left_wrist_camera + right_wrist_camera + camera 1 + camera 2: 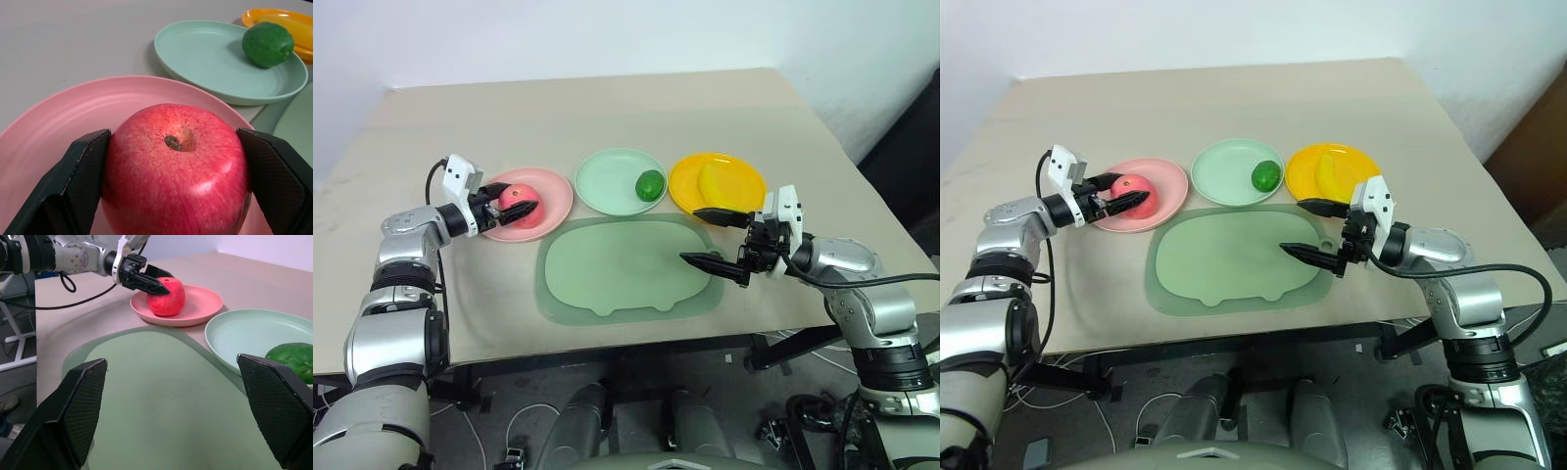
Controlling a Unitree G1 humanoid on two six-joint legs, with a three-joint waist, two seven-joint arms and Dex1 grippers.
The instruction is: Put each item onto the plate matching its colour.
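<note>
The red-pink apple (521, 204) rests on the pink plate (551, 186), and my left gripper (516, 203) is shut on it, one black finger (78, 176) pressed to each side. On the mint green plate (607, 181) lies the dark green fruit (650, 184). The yellow banana (713, 181) lies on the yellow-orange plate (747, 181). My right gripper (691, 235) hangs open and empty over the right end of the mat, just in front of the yellow-orange plate.
A large green pig-shaped mat (617, 269) lies in front of the three plates, near the table's front edge (607, 343). The tabletop behind the plates is bare beige.
</note>
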